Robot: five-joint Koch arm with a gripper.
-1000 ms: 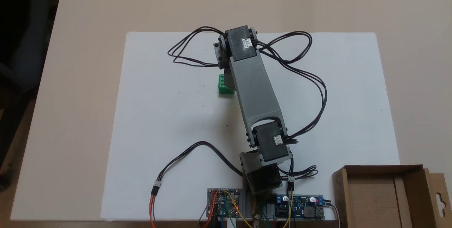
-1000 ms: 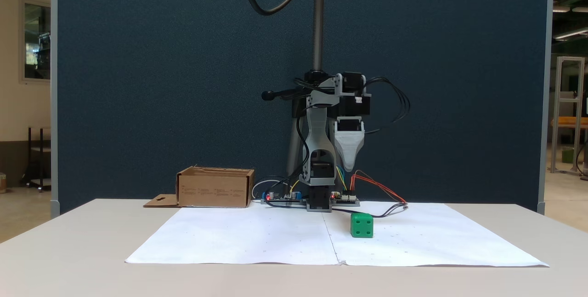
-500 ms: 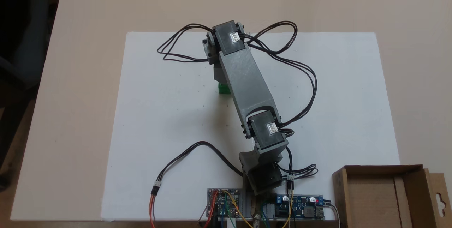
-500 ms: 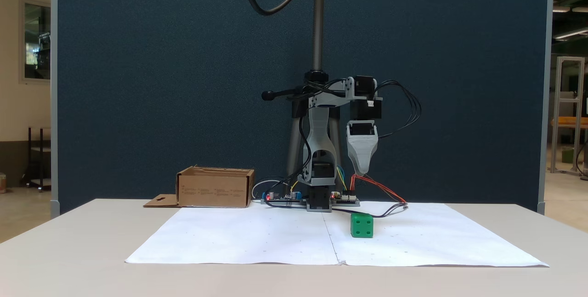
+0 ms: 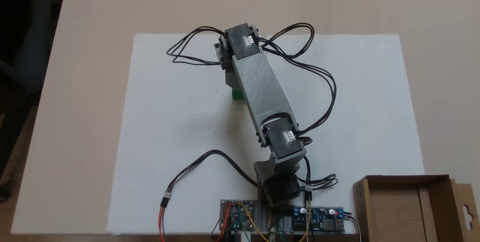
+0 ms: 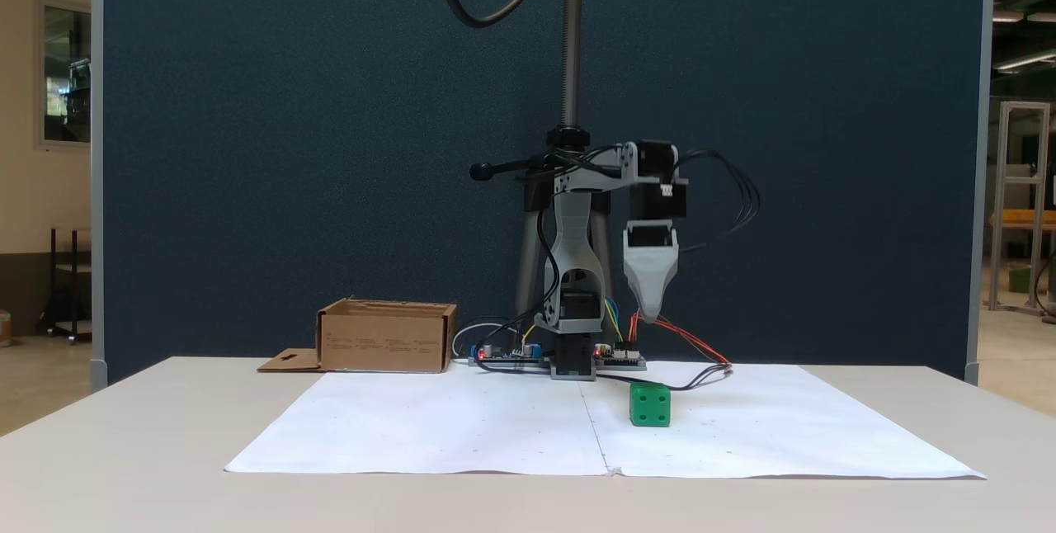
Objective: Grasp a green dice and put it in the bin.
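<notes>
Directly above the green dice, the gripper hangs clear, jaws' spread impossible to tell; a misaligned descent could knock it aside, far from the bin

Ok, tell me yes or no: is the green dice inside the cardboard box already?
No, the green dice sits on the white paper, well apart from the bin.
</notes>
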